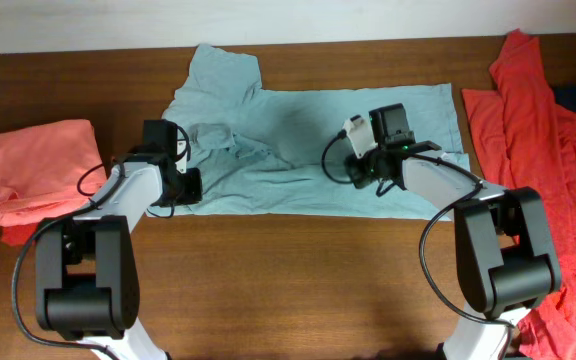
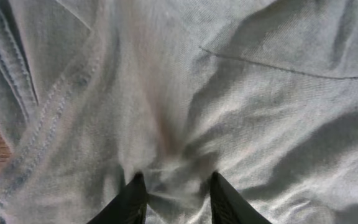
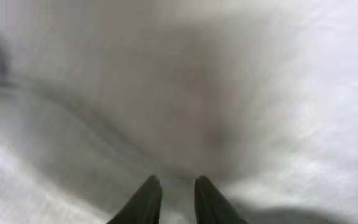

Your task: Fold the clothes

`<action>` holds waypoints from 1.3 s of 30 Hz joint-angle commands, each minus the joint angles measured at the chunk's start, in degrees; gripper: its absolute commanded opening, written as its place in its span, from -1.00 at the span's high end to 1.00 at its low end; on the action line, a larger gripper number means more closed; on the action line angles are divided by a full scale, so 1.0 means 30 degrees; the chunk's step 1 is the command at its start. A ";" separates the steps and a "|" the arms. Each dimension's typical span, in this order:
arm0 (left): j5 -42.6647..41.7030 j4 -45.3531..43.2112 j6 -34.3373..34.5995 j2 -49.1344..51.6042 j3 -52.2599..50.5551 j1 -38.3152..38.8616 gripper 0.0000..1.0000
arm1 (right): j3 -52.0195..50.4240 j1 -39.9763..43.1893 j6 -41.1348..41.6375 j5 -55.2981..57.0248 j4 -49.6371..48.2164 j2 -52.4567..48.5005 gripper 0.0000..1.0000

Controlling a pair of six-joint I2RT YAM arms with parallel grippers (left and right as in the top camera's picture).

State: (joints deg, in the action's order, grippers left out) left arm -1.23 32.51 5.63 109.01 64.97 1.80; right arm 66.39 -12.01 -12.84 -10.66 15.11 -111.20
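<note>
Overhead: grey-blue T-shirt (image 1: 308, 150) lies spread across the middle of the table (image 1: 288, 280); pink garment (image 1: 38, 165) to the left, red garment (image 1: 528, 110) to the right.
Left wrist: left gripper (image 2: 173, 186) pinches a T-shirt fold.
Right wrist: right gripper (image 3: 173, 186) nearly closed over blurred cloth; grip unclear.

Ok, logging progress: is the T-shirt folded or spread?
Mostly spread: the T-shirt lies flat across the table, one sleeve out, bunched at the left end effector.
</note>
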 commanded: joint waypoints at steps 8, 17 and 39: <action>0.0000 0.0226 0.0117 0.1953 -0.1260 -0.0153 0.31 | 0.0073 -0.0131 0.2521 0.2288 0.0306 0.0583 0.53; -0.0007 0.0219 0.0117 0.1953 -0.1260 -0.0153 0.31 | 0.0080 -0.0138 0.1217 -0.0809 0.3687 0.1355 0.56; -0.0007 0.0219 0.0117 0.1953 -0.1260 -0.0153 0.31 | 0.0080 -0.0117 0.0437 0.2302 0.2834 0.1333 0.92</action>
State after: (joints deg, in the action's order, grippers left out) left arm -1.23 32.51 5.63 109.01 64.97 1.80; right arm 66.41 -12.01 -11.22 -7.66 25.10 -108.49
